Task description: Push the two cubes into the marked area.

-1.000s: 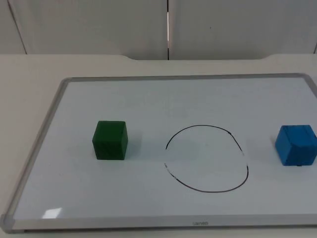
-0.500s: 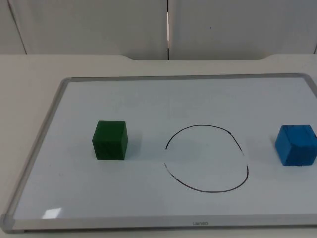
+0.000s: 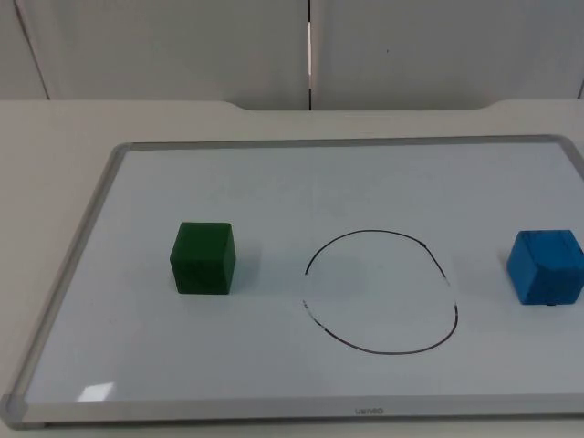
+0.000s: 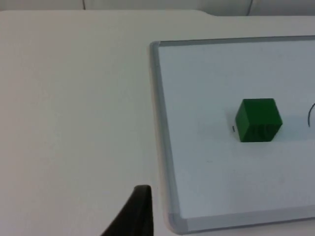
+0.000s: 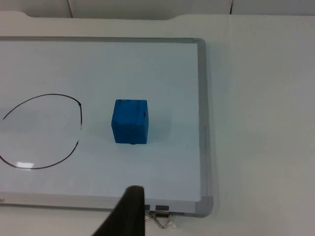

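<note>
The left claw (image 4: 140, 206) hangs over the bare white counter (image 4: 74, 113), just outside the whiteboard's (image 4: 206, 69) grey metal frame; the matte green cube (image 4: 258, 120) sits beyond it on the glossy board, with open surface all around. The right claw (image 5: 132, 206) hangs at the board's near edge, and the blue cube (image 5: 130, 121) stands ahead of it, between the hand-drawn black ring (image 5: 44, 132) and the frame. Both cubes lie outside the ring. Whether either claw is apart or together I cannot tell.
</note>
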Available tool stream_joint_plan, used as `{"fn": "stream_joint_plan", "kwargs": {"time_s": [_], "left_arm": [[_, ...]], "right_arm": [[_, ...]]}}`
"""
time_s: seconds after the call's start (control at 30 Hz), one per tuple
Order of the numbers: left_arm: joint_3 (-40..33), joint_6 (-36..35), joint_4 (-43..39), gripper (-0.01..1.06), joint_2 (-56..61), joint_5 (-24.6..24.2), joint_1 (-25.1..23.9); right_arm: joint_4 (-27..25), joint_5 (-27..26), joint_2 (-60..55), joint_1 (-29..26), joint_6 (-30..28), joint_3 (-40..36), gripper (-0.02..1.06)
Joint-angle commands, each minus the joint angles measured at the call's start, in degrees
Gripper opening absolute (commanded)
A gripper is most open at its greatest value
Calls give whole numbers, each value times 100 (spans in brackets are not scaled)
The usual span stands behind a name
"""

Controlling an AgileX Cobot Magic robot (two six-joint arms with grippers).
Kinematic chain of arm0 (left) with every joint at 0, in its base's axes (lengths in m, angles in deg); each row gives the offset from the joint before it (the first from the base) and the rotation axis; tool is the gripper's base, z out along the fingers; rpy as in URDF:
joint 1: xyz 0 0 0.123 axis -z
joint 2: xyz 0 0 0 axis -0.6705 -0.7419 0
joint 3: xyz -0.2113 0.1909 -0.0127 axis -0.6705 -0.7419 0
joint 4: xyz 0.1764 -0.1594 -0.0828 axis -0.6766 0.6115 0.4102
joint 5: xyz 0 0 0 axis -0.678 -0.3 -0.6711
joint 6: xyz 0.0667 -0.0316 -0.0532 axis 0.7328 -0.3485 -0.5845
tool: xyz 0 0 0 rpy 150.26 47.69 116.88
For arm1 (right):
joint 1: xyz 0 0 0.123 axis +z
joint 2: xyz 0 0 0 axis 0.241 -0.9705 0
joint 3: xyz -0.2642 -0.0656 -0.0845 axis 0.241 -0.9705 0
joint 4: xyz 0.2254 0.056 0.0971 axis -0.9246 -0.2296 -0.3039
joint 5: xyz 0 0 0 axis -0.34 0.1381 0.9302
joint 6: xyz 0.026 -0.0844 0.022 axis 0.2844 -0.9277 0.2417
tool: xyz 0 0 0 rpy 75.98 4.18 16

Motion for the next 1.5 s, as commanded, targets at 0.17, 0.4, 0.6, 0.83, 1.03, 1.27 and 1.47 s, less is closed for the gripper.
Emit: {"fn": "stream_joint_plan", "kwargs": {"time_s": [0.17,0.4,0.6,0.83,1.03,1.27,1.47], "left_arm": [[30,596,765,99,-689,627,33],[30,967,1086,59,-1438,952,33],[20,2172,2248,8,-2040,1189,33],[20,2746,3020,0,-2764,1404,33],[20,2975,3186,0,-3419,1817,33],[20,3509,3898,0,-4294,2507,33],[31,4544,4990,0,-5049,2773,33]], "right_arm": [[-1,-47,26,-30,-50,-43,105],[-1,-47,26,-30,-50,-43,105],[-1,-47,26,-30,-50,-43,105],[-1,-47,26,-30,-50,-43,105],[-1,-47,26,-30,-50,-43,105],[-1,-47,26,-30,-50,-43,105],[-13,-47,26,-30,-50,-43,105]]}}
